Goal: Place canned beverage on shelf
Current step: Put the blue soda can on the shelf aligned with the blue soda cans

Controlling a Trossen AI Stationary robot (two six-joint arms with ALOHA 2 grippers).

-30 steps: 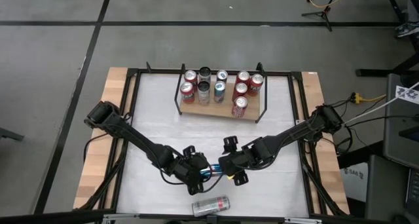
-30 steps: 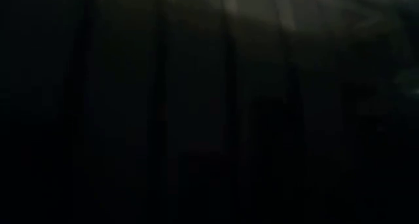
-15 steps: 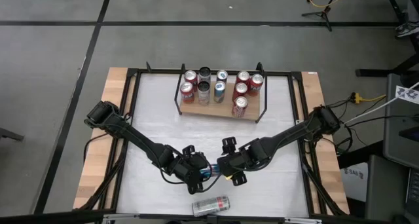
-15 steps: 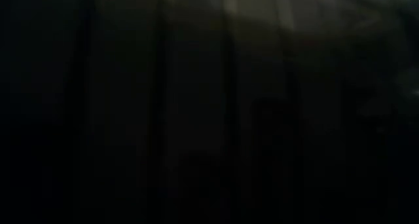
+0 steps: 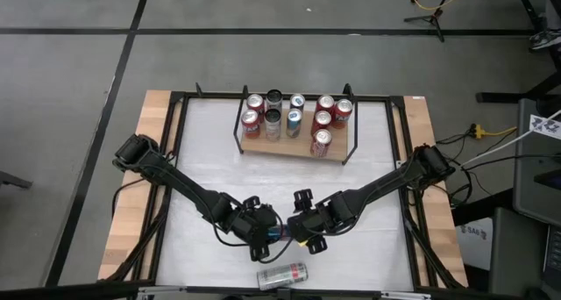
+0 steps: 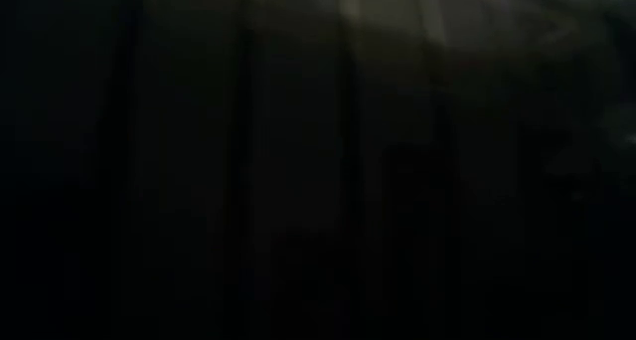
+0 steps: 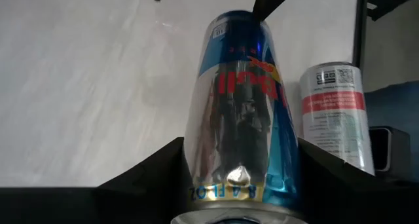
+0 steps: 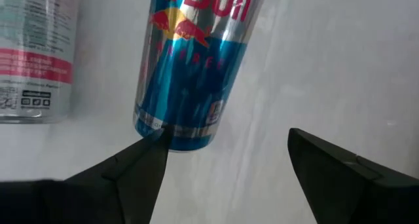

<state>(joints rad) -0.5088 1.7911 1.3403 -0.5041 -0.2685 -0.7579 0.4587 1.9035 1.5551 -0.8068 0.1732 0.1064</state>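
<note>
Left wrist view: blue can (image 7: 239, 112) between left pincer (image 7: 239, 185) fingers (lengthwise).

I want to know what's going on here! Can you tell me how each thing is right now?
Blue and silver can: lying sideways, held by the left pincer.
Right pincer: open, at the can's other end, not gripping.
Silver can with red band: lying on its side near the table's front edge.
Shelf: holds ten upright cans.
Low view: dark, shows nothing.
</note>
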